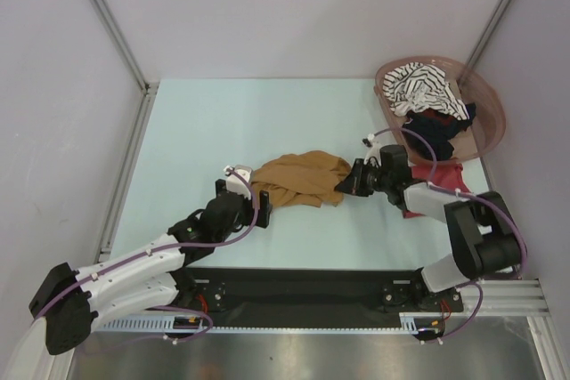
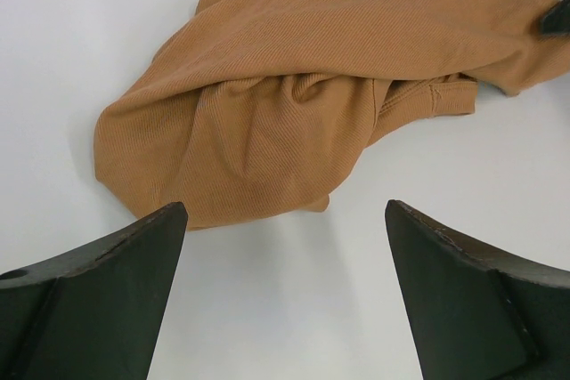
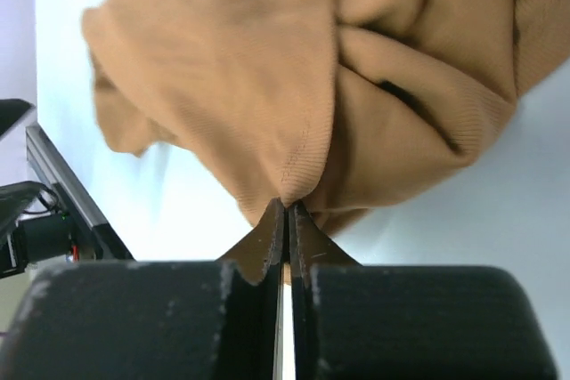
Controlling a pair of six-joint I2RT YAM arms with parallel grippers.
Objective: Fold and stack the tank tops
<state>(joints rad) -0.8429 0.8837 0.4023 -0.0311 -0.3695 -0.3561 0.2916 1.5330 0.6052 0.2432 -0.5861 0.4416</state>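
Top external view: finds the mustard-brown tank top (image 1: 298, 180) crumpled on the surface (image 1: 205, 122). Pinches its right edge in the tightly closed right claw (image 1: 346, 186); holds the left claw (image 1: 259, 199) wide apart, empty, just beside it. Probably the spreading-out step; next calls for a left-edge grasp.

No legible text, label, brand, number or sign anywhere.
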